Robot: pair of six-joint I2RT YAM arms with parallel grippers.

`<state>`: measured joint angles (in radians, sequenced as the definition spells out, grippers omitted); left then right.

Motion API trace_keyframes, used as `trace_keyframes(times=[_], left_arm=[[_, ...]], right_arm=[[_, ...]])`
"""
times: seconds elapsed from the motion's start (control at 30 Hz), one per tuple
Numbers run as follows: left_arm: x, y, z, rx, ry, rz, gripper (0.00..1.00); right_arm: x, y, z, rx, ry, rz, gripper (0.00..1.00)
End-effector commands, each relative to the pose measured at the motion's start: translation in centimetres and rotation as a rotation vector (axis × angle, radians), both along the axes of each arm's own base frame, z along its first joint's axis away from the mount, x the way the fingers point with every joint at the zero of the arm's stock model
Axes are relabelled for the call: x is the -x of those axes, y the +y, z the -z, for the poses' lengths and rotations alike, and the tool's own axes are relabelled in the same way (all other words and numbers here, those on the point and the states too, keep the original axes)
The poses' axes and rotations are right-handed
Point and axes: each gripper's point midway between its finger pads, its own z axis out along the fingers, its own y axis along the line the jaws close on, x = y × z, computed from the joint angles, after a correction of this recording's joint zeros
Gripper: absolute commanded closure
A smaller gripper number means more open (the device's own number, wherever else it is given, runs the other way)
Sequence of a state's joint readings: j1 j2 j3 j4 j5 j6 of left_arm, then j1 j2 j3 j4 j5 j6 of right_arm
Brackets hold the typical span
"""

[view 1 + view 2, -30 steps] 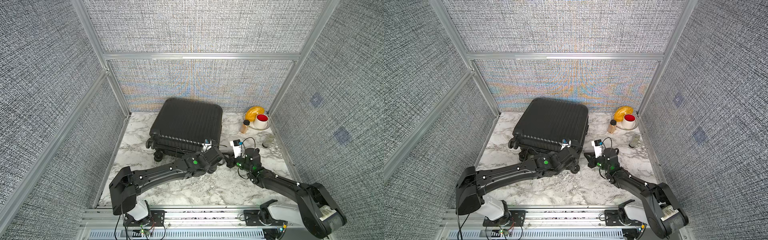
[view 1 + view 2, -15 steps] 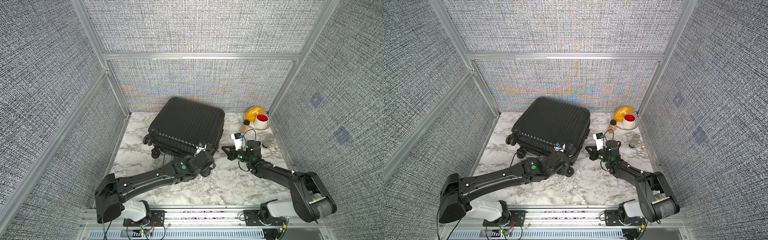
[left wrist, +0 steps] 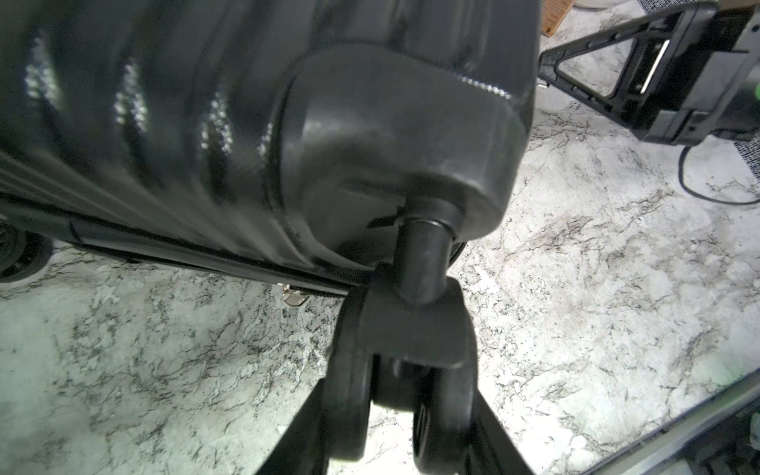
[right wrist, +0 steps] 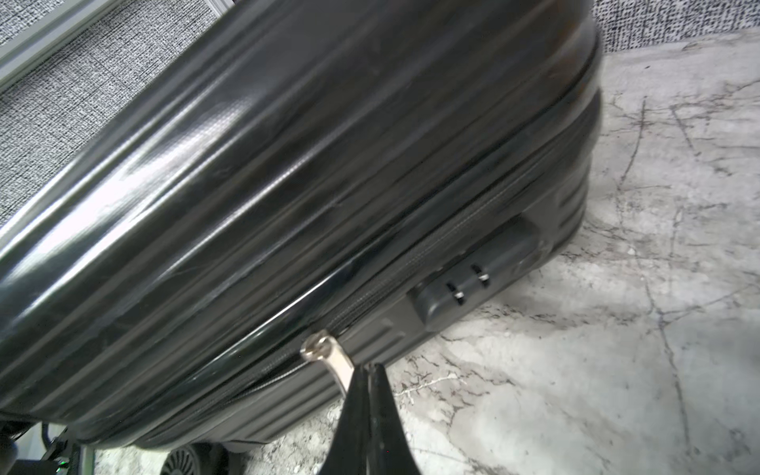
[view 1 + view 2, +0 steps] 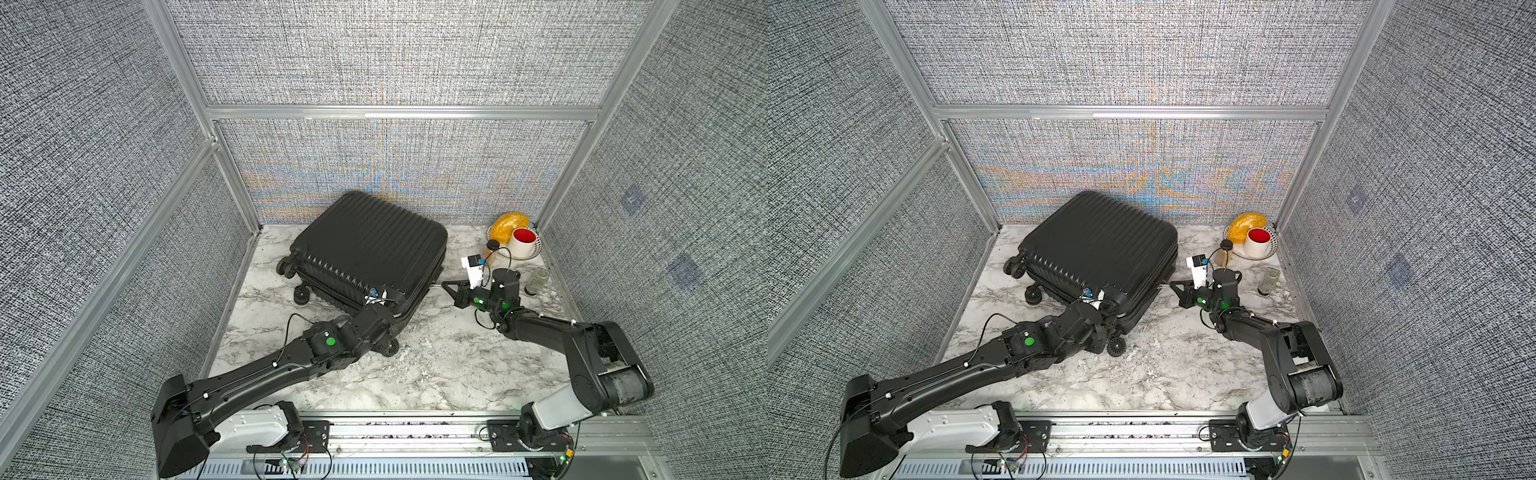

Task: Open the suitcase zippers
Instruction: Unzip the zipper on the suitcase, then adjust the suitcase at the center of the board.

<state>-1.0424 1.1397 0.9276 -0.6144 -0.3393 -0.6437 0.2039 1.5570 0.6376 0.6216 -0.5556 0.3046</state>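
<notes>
Both busy: right end effector (image 4: 366, 372) pinches the zipper pull (image 4: 327, 355) at its tips; left end effector (image 3: 399, 432) clamps a caster (image 3: 415, 329) of the suitcase (image 5: 370, 245).

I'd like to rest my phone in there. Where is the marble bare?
Biggest bare patch: front middle of the table, between the left arm, the right arm and the rail. A narrower strip lies between suitcase and left wall. Crowded: the back right corner, with cup, bottle and jar.

Both arms reach forward low, left gripper (image 3: 399, 382) clamped part-open, right gripper (image 4: 366, 372) pinched shut (fingertips together).
</notes>
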Motion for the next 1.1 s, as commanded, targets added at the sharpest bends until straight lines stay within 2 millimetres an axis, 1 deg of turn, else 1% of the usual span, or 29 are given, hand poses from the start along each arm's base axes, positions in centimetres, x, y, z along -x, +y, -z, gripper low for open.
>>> trace_keyframes(times=[0.0, 0.1, 0.17, 0.2, 0.27, 0.33, 0.37, 0.4, 0.43, 0.5, 0.53, 0.6, 0.67, 0.77, 0.87, 0.97, 1.07], left_arm=[[0.2, 5.8, 1.9, -0.179, 0.014, -0.165, 0.99], [0.3, 5.0, 2.1, -0.157, 0.018, -0.130, 0.99], [0.2, 4.8, 2.1, -0.154, 0.013, -0.123, 0.99], [0.1, 4.9, 1.9, -0.157, 0.007, -0.128, 0.99], [-0.1, 5.2, 1.7, -0.162, -0.001, -0.146, 0.99], [-0.1, 5.0, 1.5, -0.147, -0.002, -0.141, 0.99], [-0.1, 4.8, 1.5, -0.139, 0.001, -0.133, 0.99], [0.0, 4.5, 1.5, -0.133, 0.003, -0.118, 0.99], [0.1, 4.3, 1.5, -0.131, 0.002, -0.102, 0.99], [0.1, 4.1, 1.2, -0.136, -0.007, -0.072, 1.00], [0.1, 3.8, 0.9, -0.130, -0.015, -0.042, 1.00], [0.6, 2.2, 0.5, -0.102, -0.025, 0.071, 1.00], [0.9, 0.7, 0.1, -0.094, -0.037, 0.183, 1.00], [1.3, -0.7, -0.3, -0.126, -0.043, 0.310, 1.00], [1.7, -1.7, -0.5, -0.179, -0.050, 0.434, 1.00], [1.6, -2.0, -0.8, -0.201, -0.084, 0.488, 1.00], [2.4, -2.4, -1.3, -0.188, -0.122, 0.576, 1.00]], right_arm=[[-1.3, -1.3, -0.1, 0.017, -0.029, 0.073, 1.00], [0.4, 0.5, -0.8, -0.060, -0.047, -0.060, 1.00], [1.6, 1.2, -0.7, -0.112, -0.035, -0.115, 1.00], [2.0, 1.3, -0.7, -0.129, -0.028, -0.117, 1.00], [2.4, 0.5, -0.1, -0.130, -0.012, -0.066, 1.00], [2.9, 0.2, 0.4, -0.120, -0.008, -0.045, 1.00], [3.2, 0.4, 0.5, -0.114, -0.013, -0.054, 0.95], [3.4, 0.6, 0.7, -0.099, -0.023, -0.068, 0.79], [3.6, 0.9, 0.8, -0.083, -0.032, -0.081, 0.69], [3.7, 1.1, 1.1, -0.063, -0.045, -0.080, 0.57], [3.8, 1.2, 0.8, -0.057, -0.070, -0.074, 0.51], [3.9, 1.0, 0.2, -0.052, -0.115, -0.038, 0.39], [3.9, 1.0, -0.4, -0.043, -0.145, -0.028, 0.31], [3.9, 0.6, -0.3, -0.020, -0.135, -0.008, 0.30], [4.1, -0.4, 0.3, 0.006, -0.116, 0.052, 0.30], [4.8, -1.3, 0.6, 0.021, -0.107, 0.092, 0.30], [5.6, -1.6, 0.7, 0.026, -0.106, 0.098, 0.30]])
